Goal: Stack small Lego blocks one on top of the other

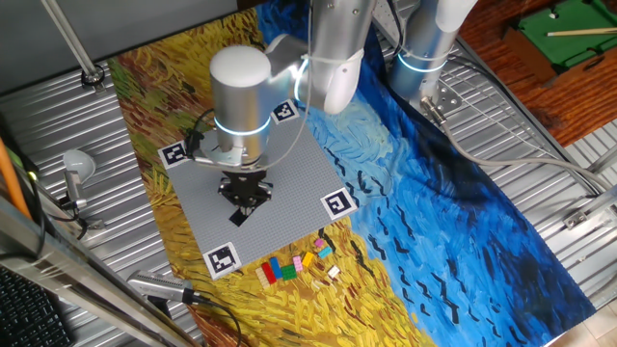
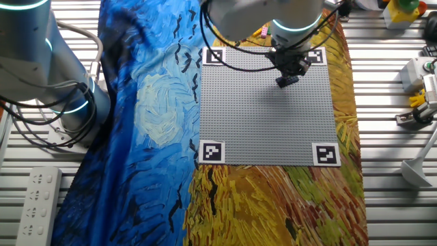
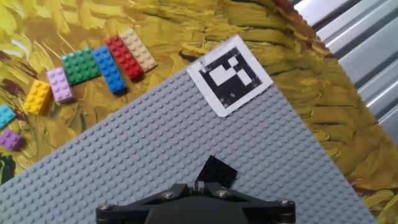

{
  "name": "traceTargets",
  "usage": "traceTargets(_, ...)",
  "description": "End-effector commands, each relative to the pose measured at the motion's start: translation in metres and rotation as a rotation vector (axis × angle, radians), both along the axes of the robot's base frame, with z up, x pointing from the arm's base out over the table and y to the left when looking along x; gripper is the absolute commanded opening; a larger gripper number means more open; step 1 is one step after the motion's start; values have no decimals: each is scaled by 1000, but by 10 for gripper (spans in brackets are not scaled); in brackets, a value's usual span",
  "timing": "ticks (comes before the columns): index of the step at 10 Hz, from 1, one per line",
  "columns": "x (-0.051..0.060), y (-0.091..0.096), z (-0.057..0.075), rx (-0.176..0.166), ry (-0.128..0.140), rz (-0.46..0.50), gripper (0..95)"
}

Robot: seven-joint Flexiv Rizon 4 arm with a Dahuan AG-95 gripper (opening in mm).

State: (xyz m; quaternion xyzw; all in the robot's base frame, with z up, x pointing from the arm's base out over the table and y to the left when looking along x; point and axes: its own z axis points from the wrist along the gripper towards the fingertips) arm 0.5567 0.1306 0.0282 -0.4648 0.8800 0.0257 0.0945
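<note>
Grey baseplate (image 2: pixel 266 109), square markers (image 3: pixel 229 75) at corners, painted cloth (image 2: pixel 150 123).

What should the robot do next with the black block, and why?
Probably lower the black block straight down onto the grey baseplate and press it in. The gripper seems to hold it just above the plate, and the other blocks wait beside it, unstacked.

Evenly and brightly lit throughout, with soft shadow beneath the arm (image 1: pixel 241 96) on the baseplate (image 1: pixel 289 183). Sharp in fixed views; slightly soft near the hand view's bottom edge.
</note>
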Motion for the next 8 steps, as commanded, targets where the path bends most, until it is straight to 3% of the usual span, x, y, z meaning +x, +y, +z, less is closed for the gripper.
traceTargets(1, 5, 8, -2, 6, 2, -15, 0)
traceTargets(4, 18, 27, -6, 8, 4, -30, 0)
traceTargets(8, 20, 30, -11, 6, 2, -29, 0)
